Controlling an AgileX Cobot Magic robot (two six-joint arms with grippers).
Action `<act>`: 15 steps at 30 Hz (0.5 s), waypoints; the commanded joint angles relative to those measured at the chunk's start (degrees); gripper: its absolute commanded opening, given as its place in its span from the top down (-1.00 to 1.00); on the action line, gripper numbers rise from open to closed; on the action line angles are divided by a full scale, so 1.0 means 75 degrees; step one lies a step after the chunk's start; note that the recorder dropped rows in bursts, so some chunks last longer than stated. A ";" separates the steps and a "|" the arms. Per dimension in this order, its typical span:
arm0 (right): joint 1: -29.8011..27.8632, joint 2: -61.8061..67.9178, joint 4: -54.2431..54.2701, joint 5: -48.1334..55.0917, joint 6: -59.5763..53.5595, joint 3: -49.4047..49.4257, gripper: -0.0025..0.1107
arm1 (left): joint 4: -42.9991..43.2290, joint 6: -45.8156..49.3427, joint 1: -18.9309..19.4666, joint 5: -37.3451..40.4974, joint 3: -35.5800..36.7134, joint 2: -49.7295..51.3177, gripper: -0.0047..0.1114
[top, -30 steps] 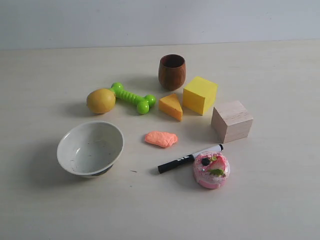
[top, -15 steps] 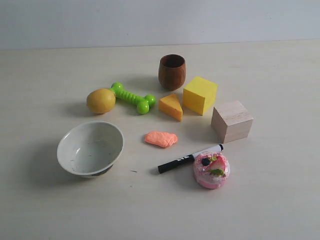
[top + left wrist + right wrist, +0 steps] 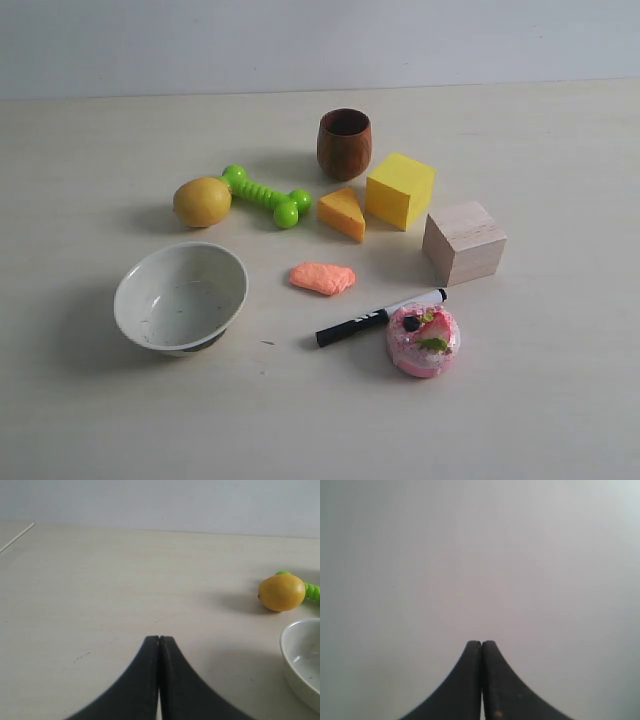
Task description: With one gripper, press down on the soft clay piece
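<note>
Soft clay piece [image 3: 322,278] lying flat around the middle of the exterior frame.
It's on the table [image 3: 100,420] between the white bowl [image 3: 180,290] on its left and the wooden block [image 3: 463,242] on its right, with the black marker [image 3: 380,317] just below it. The left gripper [image 3: 159,639] has its fingers pressed together, and the right gripper [image 3: 481,642] is pinched closed too, facing plain grey.
</note>
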 commanded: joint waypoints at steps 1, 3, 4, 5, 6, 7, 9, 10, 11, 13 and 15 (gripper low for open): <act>-0.0015 0.0912 0.0048 0.1448 0.0016 -0.1092 0.96 | -0.0018 0.0005 0.0007 -0.0072 -0.0025 -0.0046 0.92; -0.0015 0.1421 0.0083 0.2187 0.0016 -0.1589 0.96 | -0.0018 0.0005 0.0007 -0.0072 -0.0025 -0.0046 0.92; 0.0027 0.1668 0.0210 0.2414 -0.0033 -0.1765 0.96 | -0.0018 0.0005 0.0007 -0.0072 -0.0025 -0.0046 0.92; 0.0123 0.1898 0.0364 0.2626 -0.0098 -0.1954 0.96 | -0.0018 0.0005 0.0007 -0.0072 -0.0025 -0.0046 0.92; 0.0233 0.2134 0.0596 0.2738 -0.0164 -0.2116 0.96 | -0.0018 0.0005 0.0007 -0.0072 -0.0025 -0.0046 0.92; 0.0336 0.2315 0.0844 0.2813 -0.0286 -0.2231 0.96 | -0.0018 0.0005 0.0007 -0.0072 -0.0025 -0.0046 0.92; 0.0598 0.2771 0.1688 0.3061 -0.0865 -0.2494 0.96 | -0.0018 0.0005 0.0007 -0.0072 -0.0025 -0.0046 0.92; 0.0733 0.3009 0.2114 0.3291 -0.1269 -0.2628 0.96 | -0.0018 0.0005 0.0007 -0.0072 -0.0025 -0.0046 0.92; 0.0840 0.3201 0.2439 0.3521 -0.1720 -0.2766 0.96 | -0.0018 0.0005 0.0007 -0.0072 -0.0025 -0.0046 0.92; 0.1103 0.3740 0.3225 0.4181 -0.2647 -0.3023 0.96 | -0.0018 0.0005 0.0007 -0.0072 -0.0025 -0.0046 0.92; 0.1334 0.4304 0.4027 0.4750 -0.3373 -0.3214 0.96 | -0.0018 0.0005 0.0007 -0.0072 -0.0025 -0.0046 0.92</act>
